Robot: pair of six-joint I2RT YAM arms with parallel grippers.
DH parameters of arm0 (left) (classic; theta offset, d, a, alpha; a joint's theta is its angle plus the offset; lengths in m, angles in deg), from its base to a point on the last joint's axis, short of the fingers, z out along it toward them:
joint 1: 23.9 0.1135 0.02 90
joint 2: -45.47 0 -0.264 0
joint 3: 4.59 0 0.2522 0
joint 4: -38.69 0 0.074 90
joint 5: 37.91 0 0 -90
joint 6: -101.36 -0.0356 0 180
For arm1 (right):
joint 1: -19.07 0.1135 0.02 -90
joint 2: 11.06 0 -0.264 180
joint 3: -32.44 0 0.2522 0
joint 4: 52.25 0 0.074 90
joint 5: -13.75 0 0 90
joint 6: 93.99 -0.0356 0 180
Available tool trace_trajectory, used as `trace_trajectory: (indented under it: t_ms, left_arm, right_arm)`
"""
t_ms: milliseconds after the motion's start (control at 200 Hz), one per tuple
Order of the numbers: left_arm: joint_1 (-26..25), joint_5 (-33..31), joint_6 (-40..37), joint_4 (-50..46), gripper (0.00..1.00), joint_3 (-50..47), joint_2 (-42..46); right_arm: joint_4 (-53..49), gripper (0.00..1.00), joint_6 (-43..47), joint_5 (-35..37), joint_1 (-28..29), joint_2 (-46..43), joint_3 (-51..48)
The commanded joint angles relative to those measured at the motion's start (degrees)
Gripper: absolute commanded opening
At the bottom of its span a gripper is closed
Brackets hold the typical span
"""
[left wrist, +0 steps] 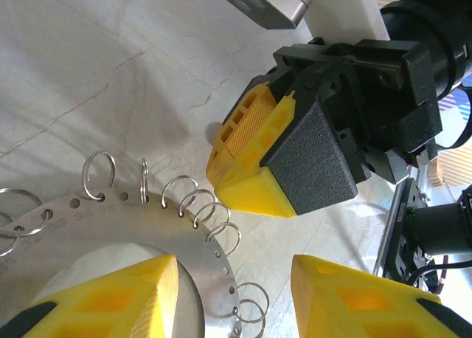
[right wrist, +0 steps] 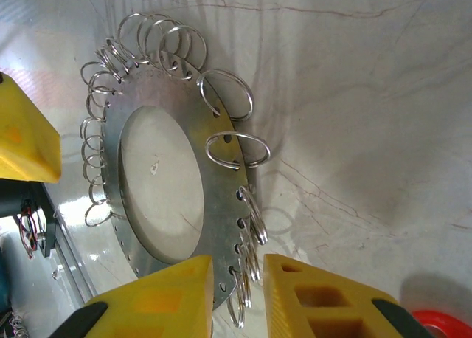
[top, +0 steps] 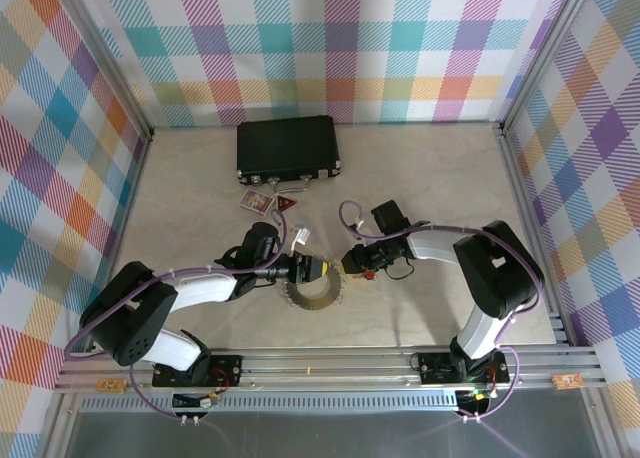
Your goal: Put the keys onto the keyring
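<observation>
Ring-prep step. Right gripper point(right wrist: 238, 268) sits nearly closed beside the keyring point(right wrist: 221, 212), no split ring pinched. Left gripper point(left wrist: 234, 268) gapes empty, above its edge. Next likely: pry a ring apart.

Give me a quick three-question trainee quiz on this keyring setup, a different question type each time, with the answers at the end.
1. True or false: the black case lies closed at the far end of the table.
2. Multiple choice: the keyring is a flat metal disc whose rim is hung with A) split rings, B) screws, C) beads.
3. Fill in: the left end effector and the right end effector both have ___ fingertips.
Key: 1 true; 2 A; 3 yellow.
</observation>
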Motion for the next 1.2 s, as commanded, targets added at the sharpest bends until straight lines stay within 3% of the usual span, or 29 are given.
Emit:
trace_trajectory:
  t_ms: [0, 830, 1195]
  left_arm:
    - [0.70, 0.70, 0.62, 3.45, 0.44, -0.72, -0.66]
    - [1.49, 1.03, 1.48, 5.76, 0.44, -1.76, -2.68]
    - [1.67, 1.43, 1.71, 6.05, 0.44, -2.04, -2.49]
  right_arm:
    - [-1.15, 0.22, 1.87, -1.25, 0.42, 1.36, 1.51]
    - [-1.00, 0.15, 3.20, -3.21, 1.09, 3.04, 1.86]
    - [-0.42, 0.16, 3.12, -3.14, 1.27, 2.75, 2.16]
